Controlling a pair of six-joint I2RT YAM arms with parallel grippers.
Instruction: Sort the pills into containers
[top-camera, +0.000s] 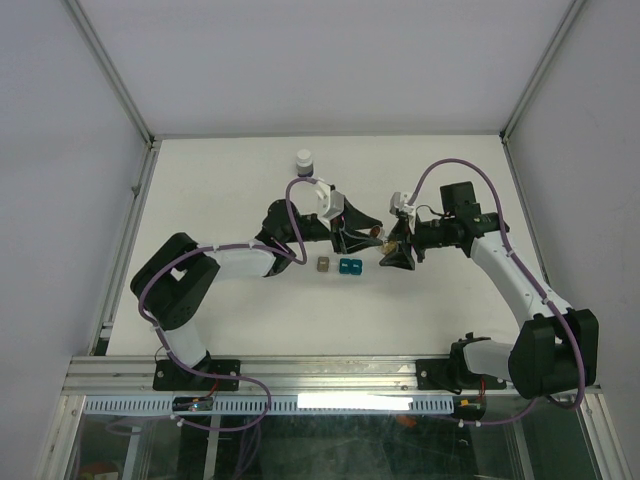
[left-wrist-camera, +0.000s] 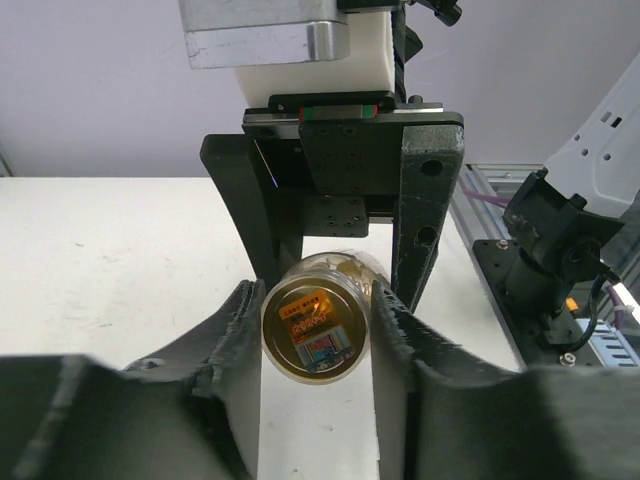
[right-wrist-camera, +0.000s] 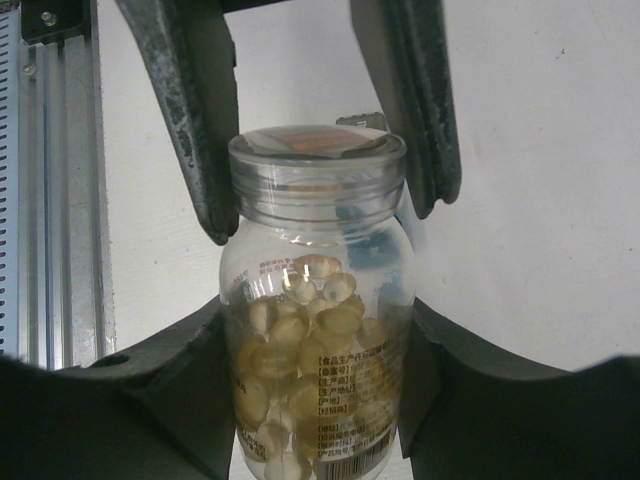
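Right pincer (right-wrist-camera: 315, 320) clamps the bottle (right-wrist-camera: 318, 200) of pills (right-wrist-camera: 300, 340) above the table (top-camera: 230, 190). Left pincer (left-wrist-camera: 315, 310) flanks its neck, grip unclear. Hold the body firm, then tip slowly toward the tan block (top-camera: 323, 266) and teal block (top-camera: 350, 267) at 7 o'clock.

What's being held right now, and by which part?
The pill vial: the right gripper clamps its body, while the left gripper brackets its neck end. Whether the left gripper touches it is unclear.

A white-capped bottle (top-camera: 305, 160) stands upright on the white table (top-camera: 220, 190) — far side.
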